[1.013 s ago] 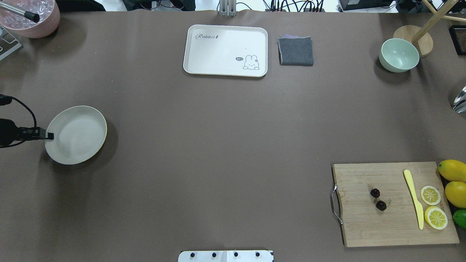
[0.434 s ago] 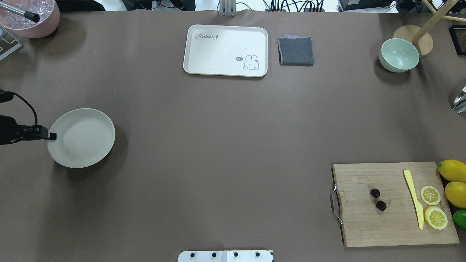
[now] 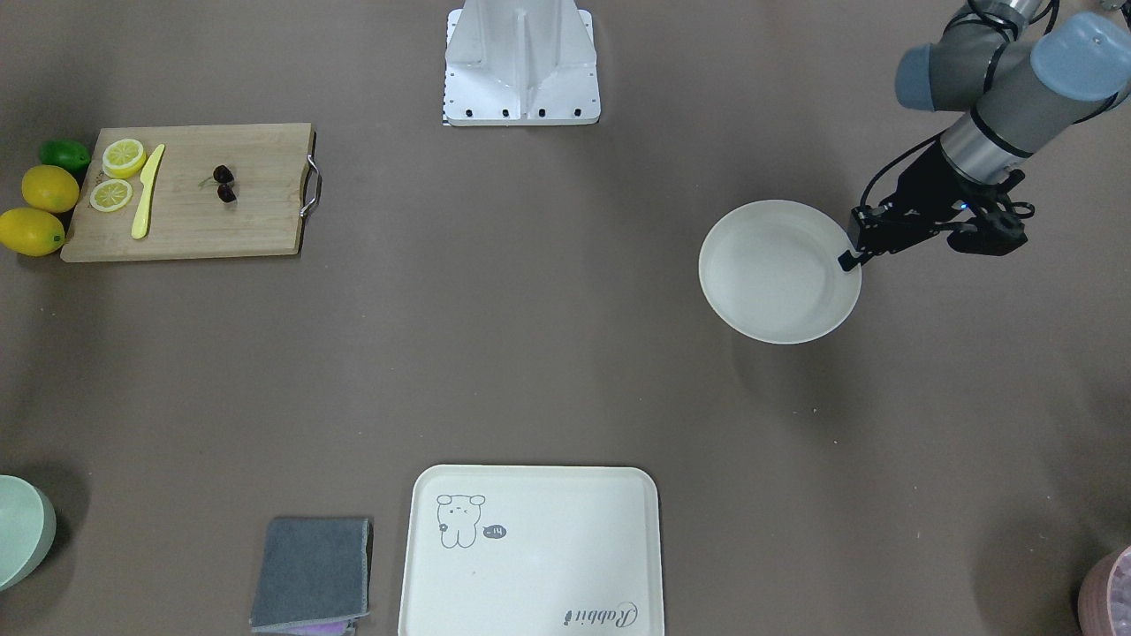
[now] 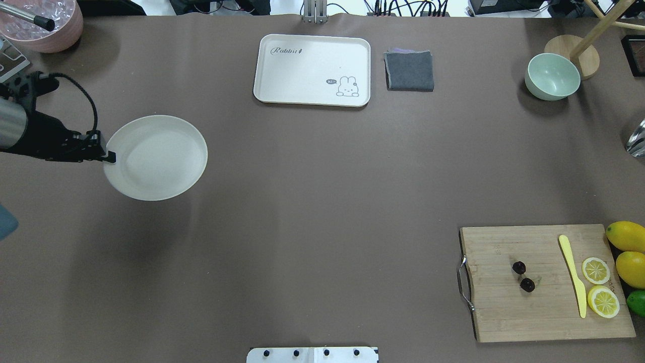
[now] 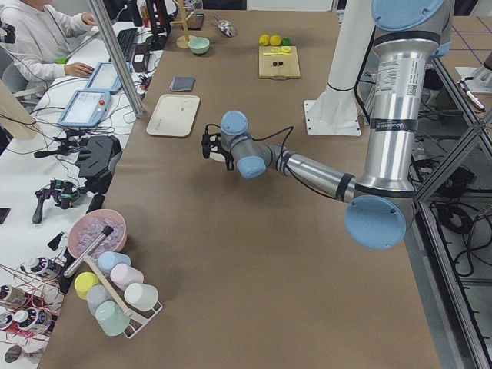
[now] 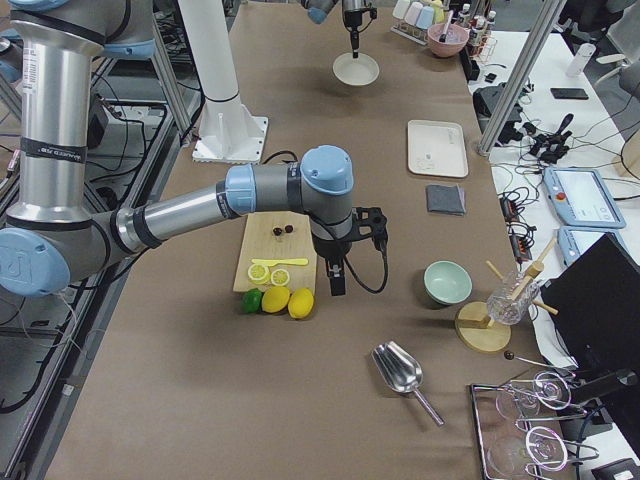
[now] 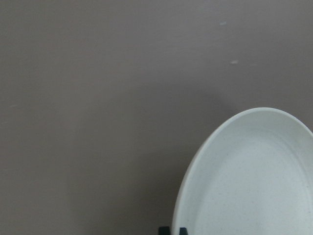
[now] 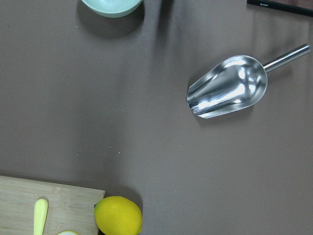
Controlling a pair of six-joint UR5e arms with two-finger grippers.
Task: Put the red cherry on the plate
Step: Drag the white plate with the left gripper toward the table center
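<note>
Pinched on the near rim of the plate [image 4: 161, 161], the jaws of the left gripper [image 4: 110, 158] sit at the left edge of the overhead view. They hold it by that one edge. A soft shadow lies offset below the plate, so it looks lifted clear of the table rather than resting on it. The left wrist view shows the same rim clamped at the bottom of the frame, with nothing in the dish.

Moving right, a cream tray [image 4: 312, 65] and a folded grey cloth [image 4: 409, 70] lie at the upper middle, and a mint bowl [image 4: 552, 76] at the upper right. None of them stands between the plate and the fruit.

Two red cherries rest at the lower right on the cutting board [image 4: 504, 312], well apart from the plate, beside a yellow knife [image 4: 572, 275] and lemon slices [image 4: 596, 270]. The right gripper [image 6: 336, 283] shows only in the right side view, hanging near the whole lemons [image 6: 288, 300]. Whether its jaws are spread or closed I cannot tell.

The step in hand appears to be carrying the plate toward the board. An edge grip gives the dish leverage to droop, so the wrist should stay level and the travel slow. A good landing spot is bare table just beside the board's handle, within the right arm's reach. The plate should lie flat before the jaws let go.
</note>
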